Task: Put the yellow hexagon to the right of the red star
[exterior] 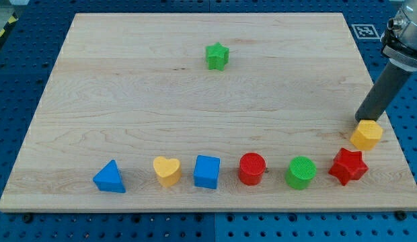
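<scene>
wooden board (195,101): yellow hexagon (366,134) up-right of red star (348,166), nearly touching, not yet level; my tip (360,119), gripperless, holding nothing, against hexagon's top-left edge.

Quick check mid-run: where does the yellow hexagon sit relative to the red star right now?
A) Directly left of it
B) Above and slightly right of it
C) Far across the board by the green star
B: the yellow hexagon sits just up-right of the red star, with my tip at its upper edge.
</scene>
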